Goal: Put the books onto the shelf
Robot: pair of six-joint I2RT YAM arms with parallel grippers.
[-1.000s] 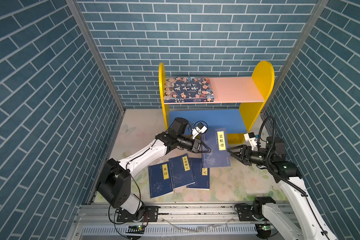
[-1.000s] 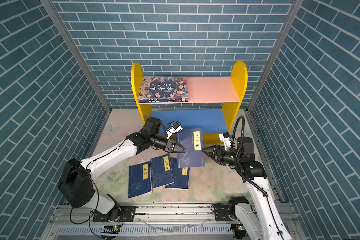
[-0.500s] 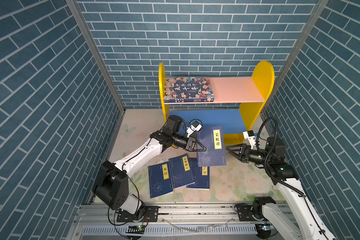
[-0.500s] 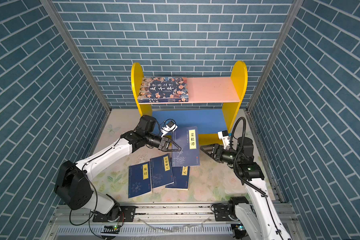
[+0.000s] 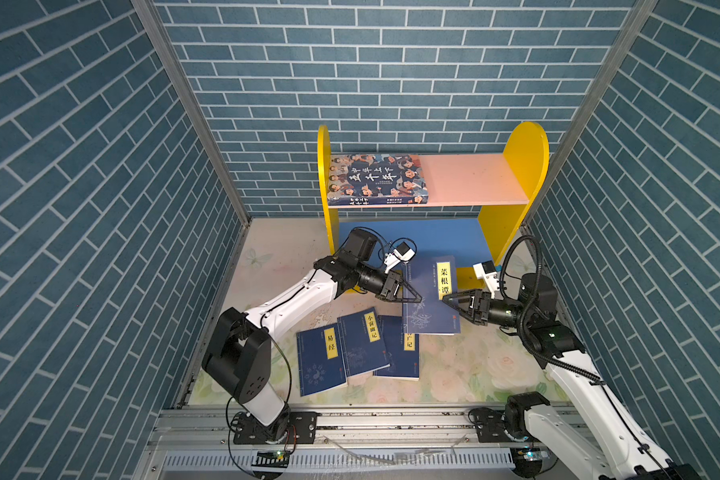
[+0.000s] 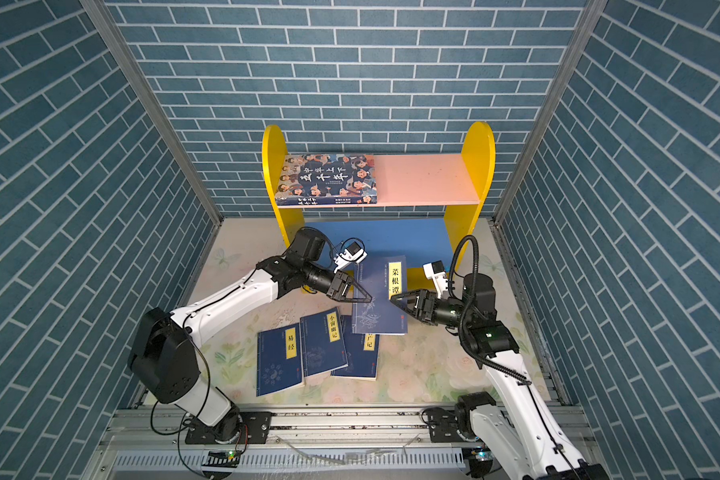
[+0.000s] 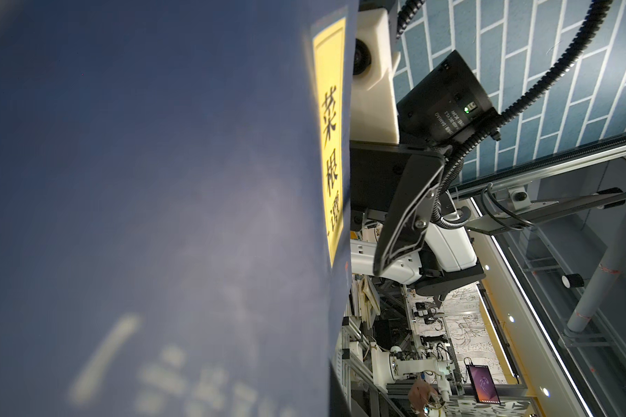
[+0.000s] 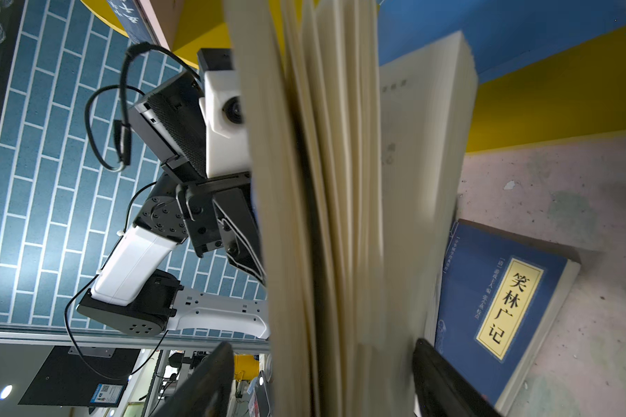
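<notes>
Left fingers (image 5: 414, 296) are clamped tight on the left edge of the held book (image 5: 429, 303), a thin navy paperback with a yellow title label. The book is up off the counter (image 5: 454, 374), cover toward the top cameras, just on the near side of the shelf (image 5: 516, 166). Its far edge overlaps the blue lower board (image 5: 425, 237) in both top views.

Right fingers (image 5: 450, 299) are spread wide at the book's right edge. In the right wrist view the loose, fanned pages (image 8: 322, 216) run between the two fingers (image 8: 445, 382) with a gap on either side, so I read no grip there. The left wrist view is mostly filled by the navy cover (image 7: 159, 180).

Three more navy books lie flat on the counter, near of centre:
- leftmost book (image 5: 321, 359)
- middle book (image 5: 360, 347), overlapping both neighbours
- rightmost book (image 5: 400, 357), its far end under the held book as seen from above.

The cartoon-face book (image 5: 377, 178) lies flat on the left end of the pink upper board (image 5: 470, 178), against the left yellow side panel (image 5: 323, 166). The right part of that board is bare.
</notes>
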